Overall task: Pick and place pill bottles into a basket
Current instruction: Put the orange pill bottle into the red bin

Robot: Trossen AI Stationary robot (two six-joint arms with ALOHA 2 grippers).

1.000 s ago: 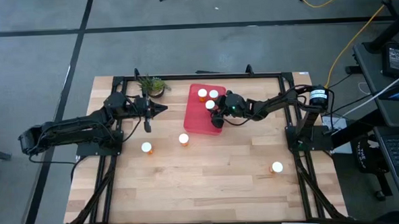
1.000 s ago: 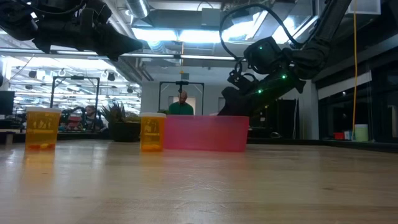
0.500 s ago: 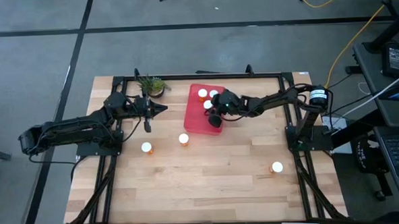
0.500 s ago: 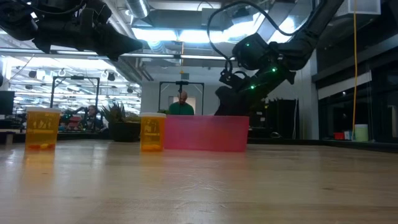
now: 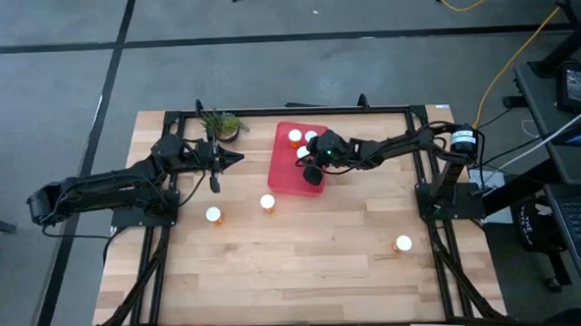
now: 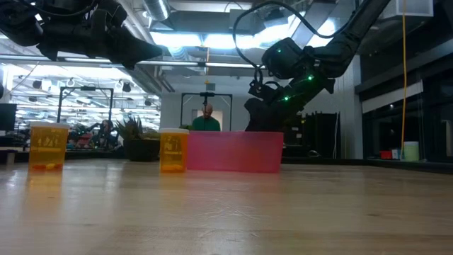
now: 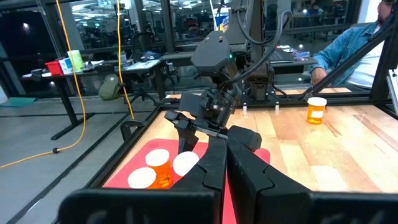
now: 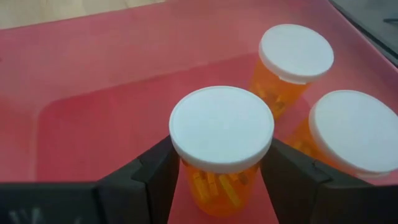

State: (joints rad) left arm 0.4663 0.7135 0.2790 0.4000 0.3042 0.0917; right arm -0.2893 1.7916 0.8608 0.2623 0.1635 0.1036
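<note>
The red basket (image 5: 289, 173) lies at the table's far middle; its near wall shows in the low view (image 6: 233, 152). Two orange white-capped pill bottles (image 5: 295, 135) (image 5: 311, 137) stand in it. My right gripper (image 5: 307, 159) is inside the basket, part open around a third bottle (image 8: 222, 134). Three more bottles stand on the bare wood (image 5: 268, 201) (image 5: 214, 214) (image 5: 403, 244). My left gripper (image 5: 233, 159) is shut and empty, held above the table left of the basket, also seen in the low view (image 6: 152, 51). My right gripper has the bottle's orange body just under the white cap (image 8: 186, 171) between its two fingers (image 8: 155, 174), one on each side. The fingers slant down from the table's right. The bottle stands upright over the basket floor; whether its base touches the floor I cannot tell.
A small green potted plant (image 5: 222, 124) stands at the far edge left of the basket. A black frame (image 5: 421, 113) runs around the table. A person (image 7: 364, 46) sits beyond the table. Open wood lies across the near half.
My right gripper has gone a little toward the table's left over the basket, part open around the upright bottle, close beside the two bottles in the basket. In the last half second it has barely moved.
</note>
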